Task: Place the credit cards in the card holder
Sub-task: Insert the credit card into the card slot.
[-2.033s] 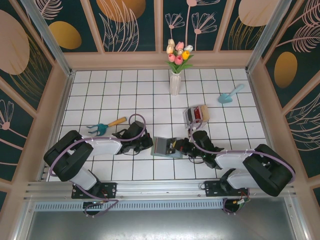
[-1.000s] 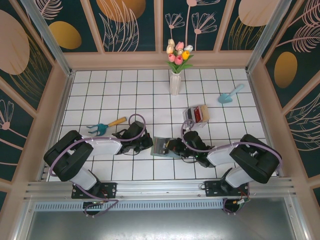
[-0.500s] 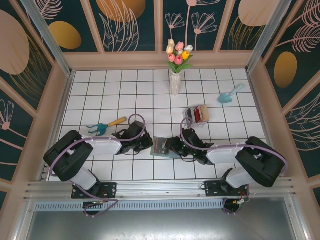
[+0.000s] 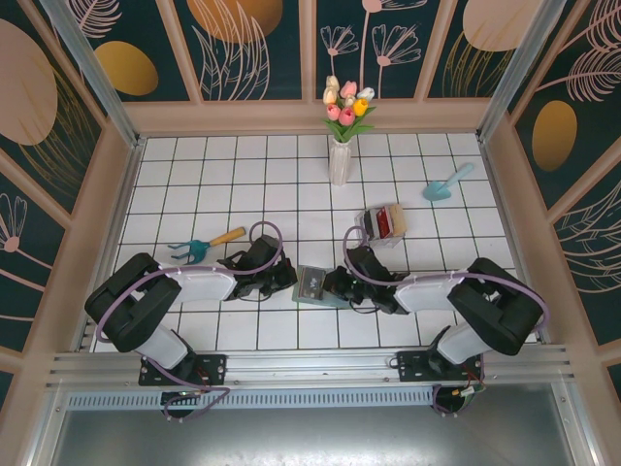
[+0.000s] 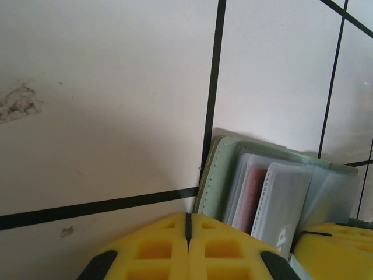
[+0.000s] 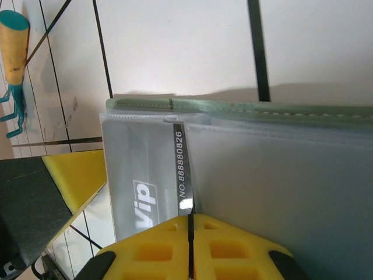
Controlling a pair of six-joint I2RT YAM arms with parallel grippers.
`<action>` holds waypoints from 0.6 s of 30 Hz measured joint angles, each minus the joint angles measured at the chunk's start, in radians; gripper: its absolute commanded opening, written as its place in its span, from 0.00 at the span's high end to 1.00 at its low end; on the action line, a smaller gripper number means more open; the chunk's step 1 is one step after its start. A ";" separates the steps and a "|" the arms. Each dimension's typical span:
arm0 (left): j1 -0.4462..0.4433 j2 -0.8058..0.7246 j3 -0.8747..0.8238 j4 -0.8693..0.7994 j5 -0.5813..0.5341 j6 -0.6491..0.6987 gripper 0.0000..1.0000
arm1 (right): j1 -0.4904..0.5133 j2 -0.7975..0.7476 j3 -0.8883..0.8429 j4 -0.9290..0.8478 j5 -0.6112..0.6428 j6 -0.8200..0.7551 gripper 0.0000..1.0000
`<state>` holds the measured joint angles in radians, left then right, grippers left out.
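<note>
**Card insertion, seen from both tools.** The card holder point(image 4: 312, 284) was laid open on the worktop point(image 4: 243, 184) between the two tools. It lay directly ahead of the right tool point(image 6: 189, 245) and just ahead and to one side of the left tool point(image 5: 187, 242). The right tool was closed narrowly on what appeared to be the near edge of a dark card point(image 6: 182, 169), viewed face-on. The card was mostly inside a clear sleeve point(image 6: 280, 186), with only a strip at its near end sticking out. The left tool was fully closed. Its tips were placed low at the holder's stitched corner, but contact could not be told. A grey card point(image 6: 145, 198) and a red card point(image 5: 253, 186) were seen lodged in neighbouring sleeves. A clear box point(image 4: 383, 223) of further cards stood well apart, off the right tool's side.

The step in hand was judged to be the seating of the dark card. The card was best kept in line with the sleeve and level with its mouth, and pushed straight ahead in short strokes. The thin film was expected to buckle under any skewed thrust. The left tool was best kept closed at the holder's edge, so that the holder was not slid along the worktop. If the leading corner caught inside the sleeve, the card was to be eased back and realigned, not forced.
</note>
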<state>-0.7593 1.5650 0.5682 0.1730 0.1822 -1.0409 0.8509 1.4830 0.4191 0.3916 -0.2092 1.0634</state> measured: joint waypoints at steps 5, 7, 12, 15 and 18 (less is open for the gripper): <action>0.000 0.000 0.000 0.001 -0.001 0.000 0.96 | 0.000 0.028 0.023 -0.001 -0.006 -0.011 0.90; 0.000 0.000 0.000 0.002 -0.001 0.000 0.96 | 0.000 0.034 0.027 0.000 -0.010 -0.011 0.90; 0.000 -0.001 -0.003 0.004 -0.004 0.000 0.96 | 0.000 0.035 0.044 -0.027 -0.011 -0.019 0.85; 0.000 -0.005 -0.005 0.003 -0.008 0.000 0.94 | 0.002 -0.001 0.063 -0.103 0.018 -0.039 0.81; 0.000 -0.012 -0.005 -0.010 -0.024 0.000 0.89 | 0.003 -0.060 0.107 -0.228 0.084 -0.074 0.78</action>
<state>-0.7597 1.5528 0.5636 0.1635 0.1581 -1.0405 0.8536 1.4235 0.5262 0.1638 -0.1257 0.9897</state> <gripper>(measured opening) 0.078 0.211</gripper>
